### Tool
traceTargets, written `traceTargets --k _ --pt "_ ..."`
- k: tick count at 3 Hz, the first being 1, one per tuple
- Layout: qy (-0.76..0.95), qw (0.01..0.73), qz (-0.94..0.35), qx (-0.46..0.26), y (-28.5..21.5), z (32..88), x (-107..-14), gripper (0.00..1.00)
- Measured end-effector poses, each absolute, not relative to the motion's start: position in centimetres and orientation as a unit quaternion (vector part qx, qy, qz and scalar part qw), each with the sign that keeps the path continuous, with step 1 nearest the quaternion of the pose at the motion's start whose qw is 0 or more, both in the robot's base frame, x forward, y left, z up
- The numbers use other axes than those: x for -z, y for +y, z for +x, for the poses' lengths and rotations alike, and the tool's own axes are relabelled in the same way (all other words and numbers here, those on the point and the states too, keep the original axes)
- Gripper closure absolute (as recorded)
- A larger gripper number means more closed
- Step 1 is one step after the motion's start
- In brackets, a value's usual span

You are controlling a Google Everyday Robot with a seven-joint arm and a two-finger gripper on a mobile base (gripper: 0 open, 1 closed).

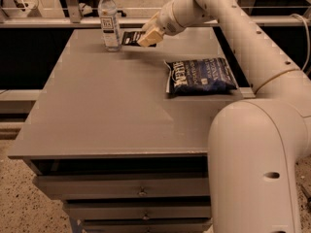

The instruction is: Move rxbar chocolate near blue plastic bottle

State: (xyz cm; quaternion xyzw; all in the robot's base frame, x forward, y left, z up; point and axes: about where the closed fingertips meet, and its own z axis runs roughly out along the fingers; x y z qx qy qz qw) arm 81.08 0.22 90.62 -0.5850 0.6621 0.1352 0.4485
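gripper (146, 37): seen at upper centre of the frame, clamped on the rxbar chocolate (129, 38)
rxbar chocolate: held just right of the blue plastic bottle (109, 19) (contact with the table (107, 110) cannot be told)
blue plastic bottle: stood upright, upper left
blue bag (201, 75): laid flat, right of centre

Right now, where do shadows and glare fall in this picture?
Camera view: warm, dim light; the table shows a soft sheen, no hard glare. The blue bag casts a dark shadow along its near edge. The gripper, at the far edge beside the blue plastic bottle, grips the rxbar chocolate.
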Motion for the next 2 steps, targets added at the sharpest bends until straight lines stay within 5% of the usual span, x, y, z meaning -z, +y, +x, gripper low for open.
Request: traceTargets --k 1,2 --pt "0.663 0.451 -0.579 -0.146 1.0 81.9 -89.6 1.0" --pt "0.666 0.447 -0.576 -0.156 1.9 82.4 -88.4 0.75"
